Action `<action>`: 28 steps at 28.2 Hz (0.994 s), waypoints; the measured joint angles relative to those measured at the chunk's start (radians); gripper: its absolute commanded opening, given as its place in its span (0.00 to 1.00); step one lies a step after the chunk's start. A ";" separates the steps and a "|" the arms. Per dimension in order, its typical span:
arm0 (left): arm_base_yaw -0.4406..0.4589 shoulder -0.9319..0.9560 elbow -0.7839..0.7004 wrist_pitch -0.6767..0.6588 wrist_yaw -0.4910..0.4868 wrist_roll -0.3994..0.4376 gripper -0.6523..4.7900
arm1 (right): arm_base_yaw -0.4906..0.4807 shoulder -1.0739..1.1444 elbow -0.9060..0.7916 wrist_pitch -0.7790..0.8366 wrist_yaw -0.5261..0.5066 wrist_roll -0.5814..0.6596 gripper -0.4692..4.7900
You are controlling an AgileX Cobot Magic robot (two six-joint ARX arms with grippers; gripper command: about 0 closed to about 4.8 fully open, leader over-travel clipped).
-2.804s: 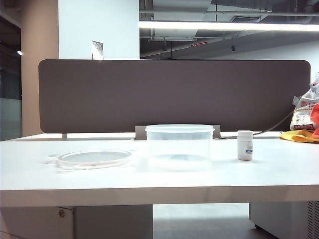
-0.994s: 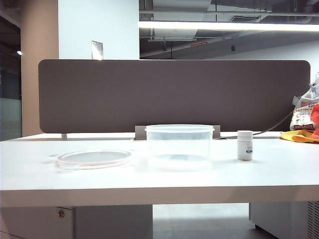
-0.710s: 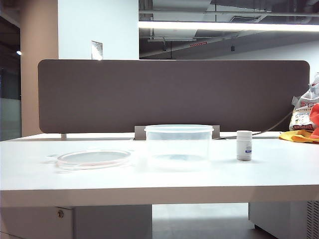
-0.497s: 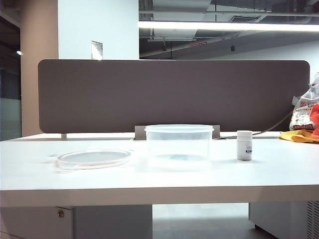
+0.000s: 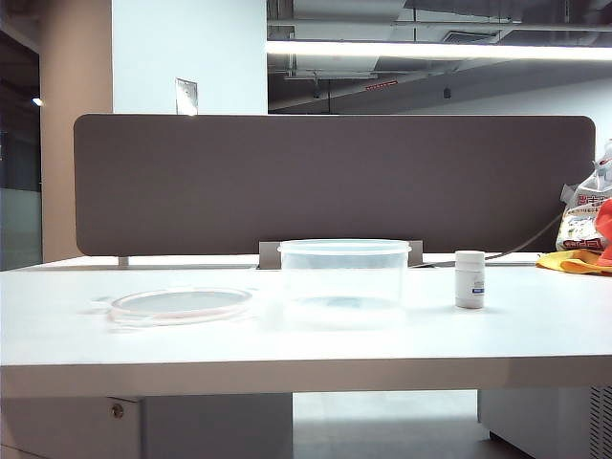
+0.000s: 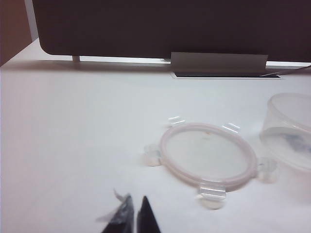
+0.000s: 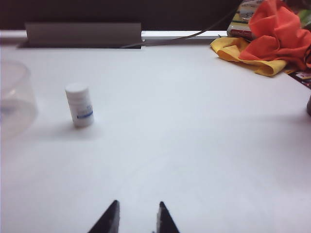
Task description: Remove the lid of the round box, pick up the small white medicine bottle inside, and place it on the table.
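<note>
Left gripper (image 6: 134, 216): fingers pressed together, grasping nothing; poised over bare desk (image 5: 306, 349), on the near side of the lid, left of the round box.
Lid (image 5: 180, 304): off the box, lying flat on the desk to the left of the round box, close to it but not touching; pinkish rim and white tabs visible.
Round box (image 5: 344, 280): upright, uncovered, mid-desk in front of the dark divider panel (image 5: 335, 182).
Small white medicine bottle (image 5: 469, 278): upright on the desk, just right of the round box, apart from it.
Right gripper (image 7: 137, 218): fingers parted by a small gap, grasping nothing; over bare desk, on the near side of the bottle, right of the round box.
Orange and yellow cloth (image 7: 265, 41): far right of the round box, at the rear desk edge.
</note>
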 measured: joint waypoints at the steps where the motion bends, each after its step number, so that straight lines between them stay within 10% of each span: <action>1: 0.000 0.000 0.000 0.000 0.000 0.000 0.16 | 0.000 0.000 0.000 -0.003 0.000 -0.014 0.29; 28: 0.000 0.000 0.000 0.000 0.000 0.000 0.16 | -0.001 0.000 0.000 -0.010 0.004 -0.026 0.29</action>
